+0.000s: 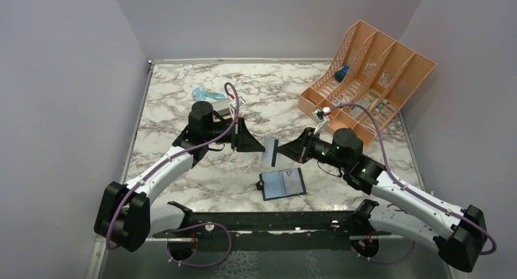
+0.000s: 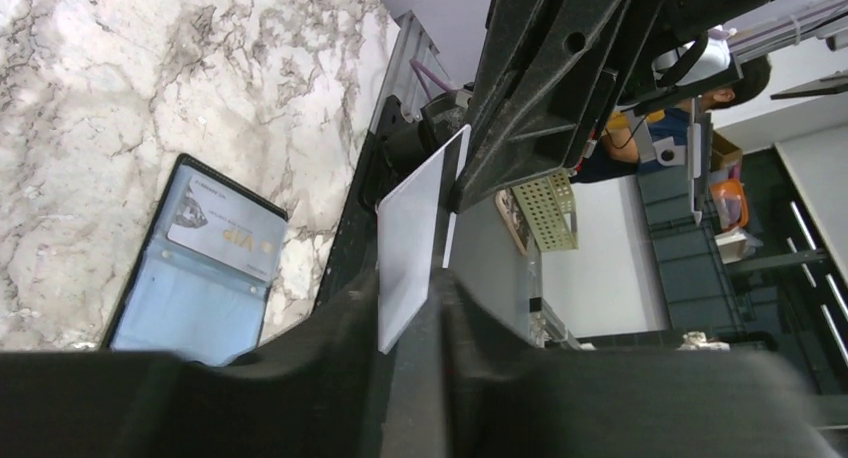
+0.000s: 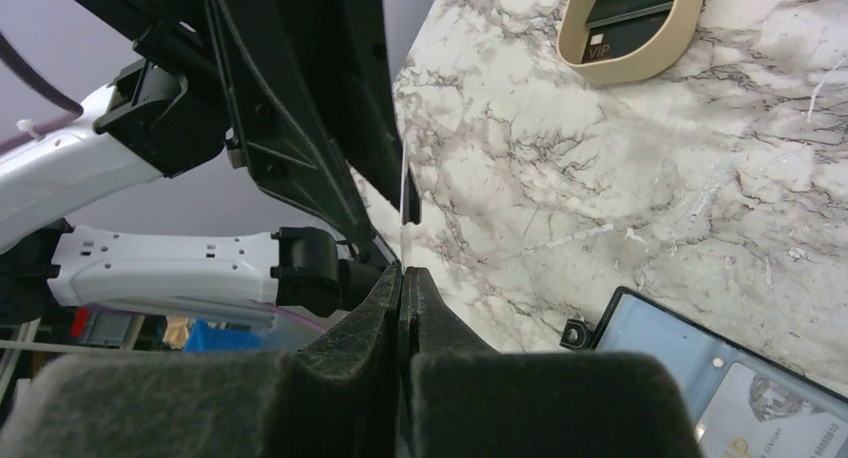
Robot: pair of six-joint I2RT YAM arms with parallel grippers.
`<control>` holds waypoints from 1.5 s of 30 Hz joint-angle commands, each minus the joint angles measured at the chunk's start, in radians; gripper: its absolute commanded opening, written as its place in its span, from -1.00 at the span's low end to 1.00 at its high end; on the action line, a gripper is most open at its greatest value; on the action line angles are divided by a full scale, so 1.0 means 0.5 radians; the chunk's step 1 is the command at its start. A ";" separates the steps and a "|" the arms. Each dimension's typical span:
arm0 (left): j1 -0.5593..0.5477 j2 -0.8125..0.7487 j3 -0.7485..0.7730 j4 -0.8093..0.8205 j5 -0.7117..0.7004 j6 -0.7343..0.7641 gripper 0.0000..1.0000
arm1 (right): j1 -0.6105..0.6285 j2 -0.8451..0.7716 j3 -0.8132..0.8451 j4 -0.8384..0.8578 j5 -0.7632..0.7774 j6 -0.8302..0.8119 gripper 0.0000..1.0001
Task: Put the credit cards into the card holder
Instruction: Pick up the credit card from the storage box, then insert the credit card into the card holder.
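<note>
We see 1 pale credit card (image 1: 272,151) on edge in mid-air above the marble table (image 1: 274,90), right gripper (image 3: 403,273) clenched on 1 end, left gripper (image 2: 410,308) loosened around the other, card holder (image 1: 282,183) open on the table just below, 1 VIP card (image 2: 225,233) slotted inside, gold tin (image 3: 620,73) farther back.

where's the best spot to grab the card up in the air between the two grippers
Pinch the card across its two flat faces at the end nearest the right arm, coming from the right. It is in mid-air, thin and on edge; its other end sits in the left gripper, so only that end was free. The right gripper is shut on it there.
</note>
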 commanded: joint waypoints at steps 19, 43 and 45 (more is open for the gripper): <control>-0.339 -0.357 0.005 -0.682 -1.400 0.698 -0.02 | 0.002 0.170 0.126 -0.727 0.011 -0.492 -0.98; -0.997 0.071 -0.379 -0.227 -1.985 0.400 -0.31 | -0.268 0.583 -0.033 -0.515 -0.189 -0.523 -0.98; -1.000 0.085 -0.393 -0.229 -1.996 0.408 -0.31 | -0.276 0.606 -0.039 -0.498 -0.201 -0.526 -0.98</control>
